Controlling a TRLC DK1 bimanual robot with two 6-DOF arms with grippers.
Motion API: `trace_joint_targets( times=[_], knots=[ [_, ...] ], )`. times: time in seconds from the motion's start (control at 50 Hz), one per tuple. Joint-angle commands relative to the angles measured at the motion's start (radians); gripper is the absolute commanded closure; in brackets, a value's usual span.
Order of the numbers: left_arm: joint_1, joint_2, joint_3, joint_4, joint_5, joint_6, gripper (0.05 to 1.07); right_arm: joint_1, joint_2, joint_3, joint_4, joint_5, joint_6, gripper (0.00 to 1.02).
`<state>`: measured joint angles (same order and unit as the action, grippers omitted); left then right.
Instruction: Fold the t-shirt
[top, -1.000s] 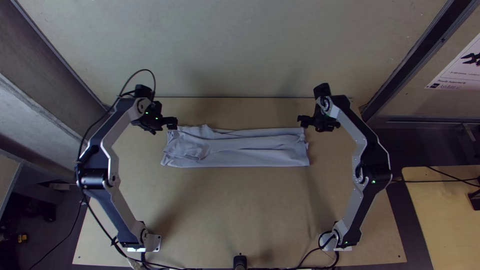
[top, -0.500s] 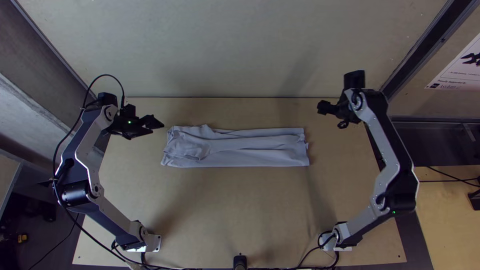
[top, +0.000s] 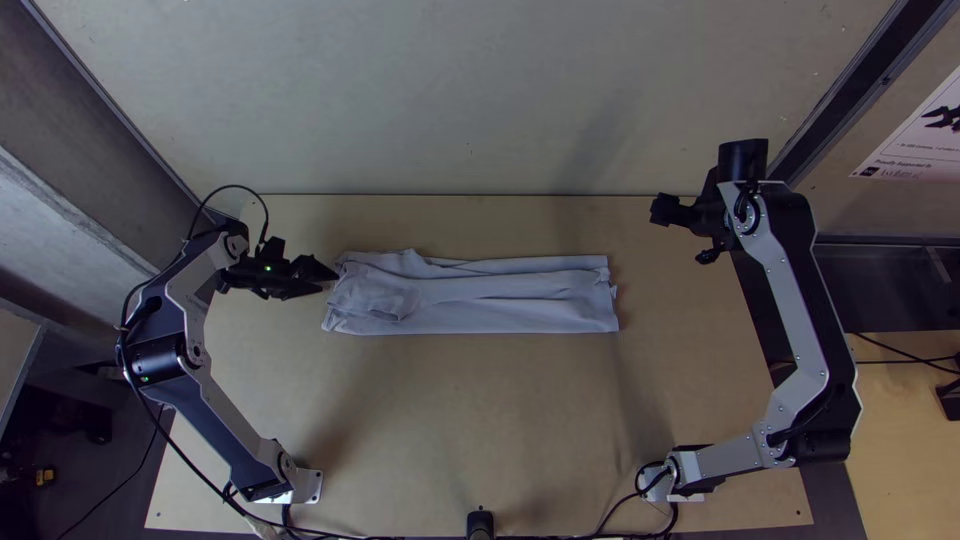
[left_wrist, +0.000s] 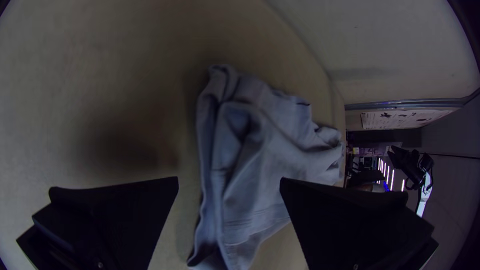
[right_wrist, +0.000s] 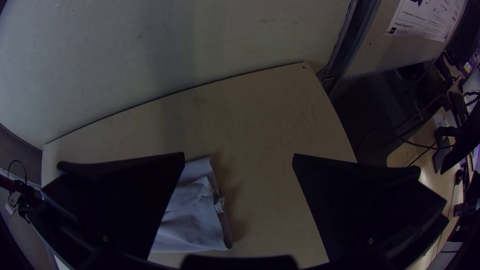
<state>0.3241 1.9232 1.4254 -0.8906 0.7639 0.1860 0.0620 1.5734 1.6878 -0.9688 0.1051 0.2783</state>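
Note:
In the top view my left gripper (top: 328, 276) is beside the left end of the light grey-blue t-shirt (top: 500, 295), which lies folded into a long strip across the table. The left wrist view has the open left gripper (left_wrist: 229, 182) with its fingers wide apart and the bunched, wrinkled end of the cloth (left_wrist: 270, 150) beyond and between them. Up and to the right of the cloth in the top view is my right gripper (top: 680, 232). Nothing is between the parted fingers of the right gripper (right_wrist: 238, 156) in its wrist view, and the shirt's other end (right_wrist: 192, 215) lies partly behind one finger.
The wooden table (top: 480, 420) has bare surface in front of the cloth. A pale wall (top: 480, 100) rises along its far edge. A cable loops beside the left arm, and a second wooden table (top: 900, 440) stands off to the right.
Both grippers drew outward from the shirt's ends. The left one has since come back toward its end, a little lower in the top view, while the right moved farther right. The cloth stayed put.

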Motion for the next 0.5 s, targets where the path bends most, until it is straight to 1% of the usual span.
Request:
trace_joint_targets(
  times=[0.0, 0.14, 0.3, 0.38, 0.48],
  knots=[
    [0.010, 0.040, -0.029, -0.008, 0.021, 0.041, 0.10, -0.007, -0.029, -0.039, 0.001, -0.002, -0.013, 0.03],
    [0.006, 0.059, -0.043, -0.008, 0.021, 0.052, 0.10, -0.007, -0.038, -0.065, 0.001, -0.002, -0.014, 0.03],
    [-0.056, 0.063, -0.080, -0.002, 0.021, 0.049, 0.10, -0.005, -0.035, -0.080, 0.004, -0.002, -0.014, 0.03],
    [-0.097, 0.069, -0.097, 0.019, 0.021, 0.027, 0.10, 0.001, -0.035, -0.082, 0.005, -0.002, -0.014, 0.03],
    [-0.168, 0.073, -0.137, 0.085, 0.012, -0.030, 0.10, 0.006, -0.036, -0.082, 0.005, -0.002, -0.013, 0.03]
  ],
)
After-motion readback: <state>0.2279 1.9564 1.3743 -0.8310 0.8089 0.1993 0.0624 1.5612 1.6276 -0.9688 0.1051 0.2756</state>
